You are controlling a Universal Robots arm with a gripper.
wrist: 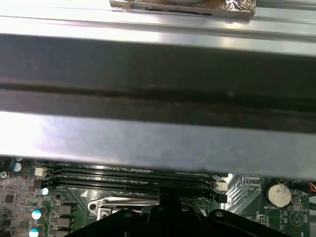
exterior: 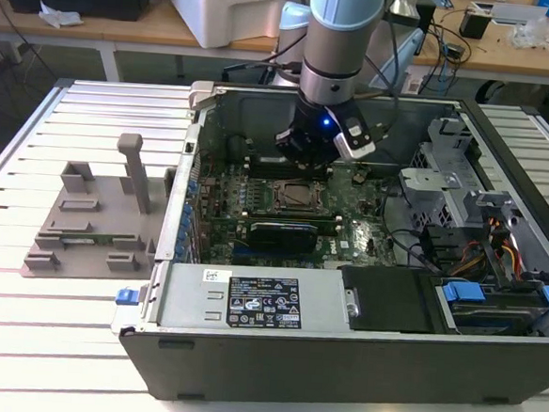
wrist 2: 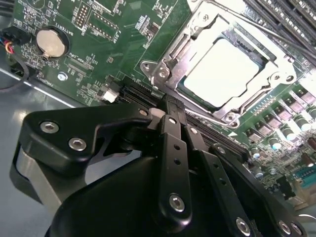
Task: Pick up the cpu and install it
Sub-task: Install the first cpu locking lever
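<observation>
CPU (wrist 2: 224, 74) lies flat in the metal-framed socket (wrist 2: 165, 69), upper right of the second wrist view; silvery lid glares bright. In the exterior view the same socket sits mid-frame on the motherboard (exterior: 263, 233), inside the open computer case (exterior: 340, 352) on the slatted table (exterior: 40, 331). Whether the chip is fully seated, or the frame latched over it, I cannot tell.

Handling, as a judgement: light, rigid, thin. Smooth metal lid likely slippery. Underside contacts fragile, so keep it level and never press or drag it. Hold would best be by two opposite edges of the rim, not the lid face; the frame around it leaves little room for that.

End effector (wrist 2: 170, 106): black fingers (wrist 2: 174, 148) drawn close together, lower centre of the second wrist view, nothing between them. Tips hover over the board just beside the socket's near corner; contact with the slot below cannot be judged. In the exterior view the end effector (exterior: 307, 152) hangs just above the socket, upper centre.

Grey fixture tray (exterior: 94, 222) stands on the table, left of the frame.
</observation>
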